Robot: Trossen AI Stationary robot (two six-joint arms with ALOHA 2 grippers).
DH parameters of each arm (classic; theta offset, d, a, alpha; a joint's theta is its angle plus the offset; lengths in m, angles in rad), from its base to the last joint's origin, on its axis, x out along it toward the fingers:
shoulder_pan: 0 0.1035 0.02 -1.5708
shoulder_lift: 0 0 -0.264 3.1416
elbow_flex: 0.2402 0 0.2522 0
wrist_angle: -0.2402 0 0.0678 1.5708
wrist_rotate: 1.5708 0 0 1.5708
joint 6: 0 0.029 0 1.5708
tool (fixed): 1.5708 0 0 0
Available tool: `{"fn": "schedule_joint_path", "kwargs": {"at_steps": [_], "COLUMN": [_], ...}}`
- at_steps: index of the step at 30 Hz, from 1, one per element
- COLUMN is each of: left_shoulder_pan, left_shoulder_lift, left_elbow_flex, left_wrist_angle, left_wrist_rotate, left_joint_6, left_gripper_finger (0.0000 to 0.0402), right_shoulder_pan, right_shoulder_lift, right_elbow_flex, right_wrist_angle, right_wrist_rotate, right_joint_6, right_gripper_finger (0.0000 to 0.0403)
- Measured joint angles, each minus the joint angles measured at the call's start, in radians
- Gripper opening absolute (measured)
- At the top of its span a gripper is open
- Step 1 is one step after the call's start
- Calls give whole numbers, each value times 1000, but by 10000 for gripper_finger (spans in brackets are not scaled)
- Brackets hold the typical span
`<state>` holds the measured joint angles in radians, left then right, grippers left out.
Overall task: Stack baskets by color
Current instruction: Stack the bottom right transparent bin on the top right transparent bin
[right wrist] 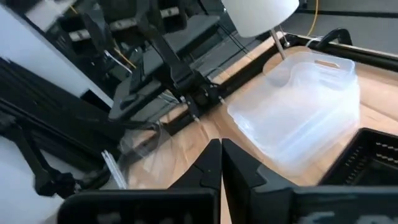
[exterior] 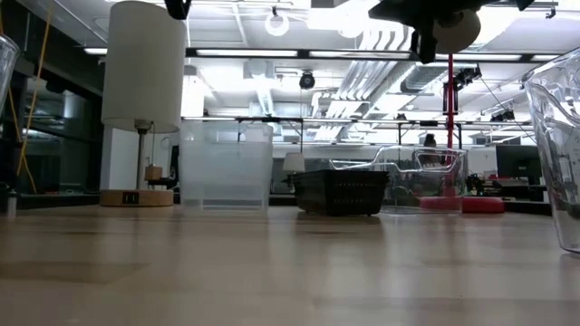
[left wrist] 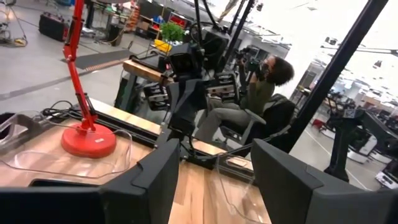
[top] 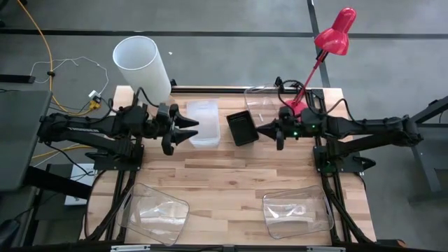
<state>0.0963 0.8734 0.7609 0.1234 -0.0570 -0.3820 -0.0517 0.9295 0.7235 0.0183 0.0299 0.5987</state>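
You had the left gripper (top: 194,128) partly open beside the frosted white basket (top: 204,122), probably lining up a grab; the right gripper (top: 262,129) was pinched empty by the black basket (top: 242,127).

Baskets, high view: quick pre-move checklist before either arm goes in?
1. Left gripper open, empty: ok.
2. Right gripper shut, holding nothing: ok.
3. Frosted white basket on the table, ungripped, just ahead of the left gripper: ok.
4. Black perforated basket free beside the right gripper's tips: ok.
5. Clear tubs at the near edge, apart from both arms: ok.
6. Third clear tub close against the red desk lamp; whether they touch: cannot tell.
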Motion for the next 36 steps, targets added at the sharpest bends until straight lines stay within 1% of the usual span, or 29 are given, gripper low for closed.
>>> {"fn": "schedule_joint_path", "kwargs": {"at_steps": [2,4,6,8,10,13,17,19,21,24,27,29,32,36], "left_shoulder_pan": [0,0,0,0,0,0,0,0,0,0,0,0,0,0], "left_shoulder_lift": [0,0,0,0,0,0,0,0,0,0,0,0,0,0], "left_elbow_flex": [0,0,0,0,0,0,0,0,0,0,0,0,0,0], "left_wrist_angle": [0,0,0,0,0,0,0,0,0,0,0,-1,-6,-7], "left_wrist_rotate": [0,0,0,-2,-2,-2,-3,-3,-3,-3,-3,-3,-3,-7], "left_joint_6": [-2,-8,-8,-8,-8,-9,-19,-19,-21,-27,-27,-27,-27,-27], "left_gripper_finger": [186,186,186,186,186,186,186,186,186,186,186,186,186,186], "right_shoulder_pan": [0,0,6,24,48,102,182,229,277,354,426,465,507,557], "right_shoulder_lift": [0,0,0,1,15,58,159,216,265,324,354,358,357,361], "right_elbow_flex": [0,0,1,18,68,196,394,462,495,491,425,358,260,158], "right_wrist_angle": [42,115,177,181,126,-103,-531,-733,-899,-1100,-1186,-1151,-1053,-933], "right_wrist_rotate": [-17,-80,-116,-123,-139,-174,-218,-246,-299,-326,-320,-319,-313,-227], "right_joint_6": [46,74,79,103,108,110,72,61,32,-9,-47,-58,-46,3], "right_gripper_finger": [0,0,0,2,10,42,110,147,182,224,246,250,252,252]}}
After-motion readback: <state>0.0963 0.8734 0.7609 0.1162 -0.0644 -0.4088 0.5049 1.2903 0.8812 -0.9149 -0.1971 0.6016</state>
